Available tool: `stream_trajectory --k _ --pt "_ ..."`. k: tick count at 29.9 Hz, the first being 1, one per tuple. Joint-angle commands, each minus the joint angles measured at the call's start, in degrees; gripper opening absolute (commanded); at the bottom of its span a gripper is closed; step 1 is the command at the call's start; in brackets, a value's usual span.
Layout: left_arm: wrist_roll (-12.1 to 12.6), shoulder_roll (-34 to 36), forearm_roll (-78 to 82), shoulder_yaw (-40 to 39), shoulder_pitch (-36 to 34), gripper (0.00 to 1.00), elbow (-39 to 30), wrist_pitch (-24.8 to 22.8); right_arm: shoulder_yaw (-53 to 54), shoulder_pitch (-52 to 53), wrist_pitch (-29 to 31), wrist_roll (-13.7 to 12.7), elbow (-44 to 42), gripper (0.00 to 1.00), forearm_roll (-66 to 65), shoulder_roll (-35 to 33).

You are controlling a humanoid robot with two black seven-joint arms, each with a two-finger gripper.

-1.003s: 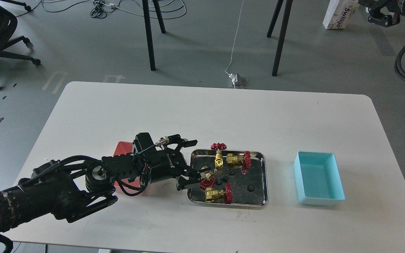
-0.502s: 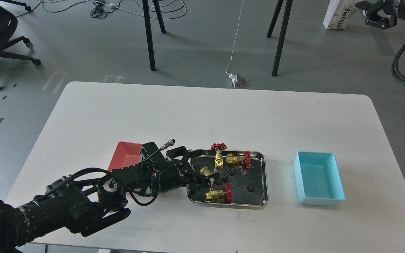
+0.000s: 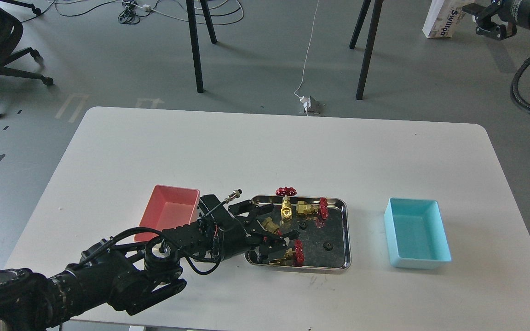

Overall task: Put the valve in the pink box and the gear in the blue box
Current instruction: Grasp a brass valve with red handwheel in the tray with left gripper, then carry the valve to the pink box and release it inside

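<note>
The left pincer (image 3: 272, 243) hangs low over the 9 o'clock end of the steel tray (image 3: 345, 230), its dark fingers spread around the area where a brass valve (image 3: 272, 224) lies, but whether they are clenched on it or released cannot be told, because black fingers merge with the dark tray floor. The right pincer (image 3: 488, 20) sits far off at 1 o'clock, beyond the worktop (image 3: 265, 147), seen too small to judge.

Three more valves lie in the tray: one upright at 12 o'clock (image 3: 286, 202), one beside it toward 1 o'clock (image 3: 313, 209), one at the near rim around 6 o'clock (image 3: 292, 253). A tiny black gear (image 3: 326, 245) rests toward 4 o'clock of the tray floor, another (image 3: 302, 225) near its middle.

The pink box (image 3: 169, 212) stands just beside the tray at 9 o'clock and appears empty; the blue box (image 3: 416, 232) stands well apart at 3 o'clock, also apparently empty.

The step in hand looks like the first valve pick-up. The next move likely calls for a firm closure on the brass body, a clean lift clear of the tray rim without snagging neighbouring handwheels, then a short carry toward 9 o'clock.
</note>
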Motion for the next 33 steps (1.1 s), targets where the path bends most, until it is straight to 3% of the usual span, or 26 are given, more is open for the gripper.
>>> stream_trajectory --k 1,3,6,12,16,21,27,33 --pt "-0.1 -0.1 0.0 0.1 -0.1 0.74 1.2 -0.1 0.0 0.1 0.0 0.0 0.0 0.99 0.0 0.0" --pt "-0.1 0.0 0.1 0.1 -0.1 0.63 1.2 -0.1 0.0 0.1 0.0 0.1 -0.1 0.99 0.0 0.0" --pt "0.0 0.2 0.1 0.1 -0.1 0.38 1.2 -0.1 0.0 0.1 0.0 0.1 -0.1 0.99 0.0 0.0" --pt "1.9 1.0 0.2 -0.5 0.0 0.08 0.5 -0.9 -0.8 0.1 0.1 0.1 -1.8 0.99 0.0 0.8" --pt "1.9 2.1 -0.3 -1.9 0.1 0.06 -1.8 -1.4 -1.2 0.1 0.4 0.1 -3.1 0.99 0.0 1.3" --pt "2.0 6.9 -1.3 -8.4 0.4 0.06 -10.3 -4.0 -1.6 0.1 0.5 0.1 -3.2 0.99 0.0 1.4" --pt "4.1 22.7 -7.8 -11.5 0.6 0.07 -21.9 -5.4 -1.6 0.6 0.1 0.1 -4.1 0.99 0.0 1.8" --pt "4.0 31.9 -12.2 -11.6 5.9 0.07 -22.8 -3.5 -1.6 1.5 0.1 0.1 -4.7 0.99 0.0 1.8"
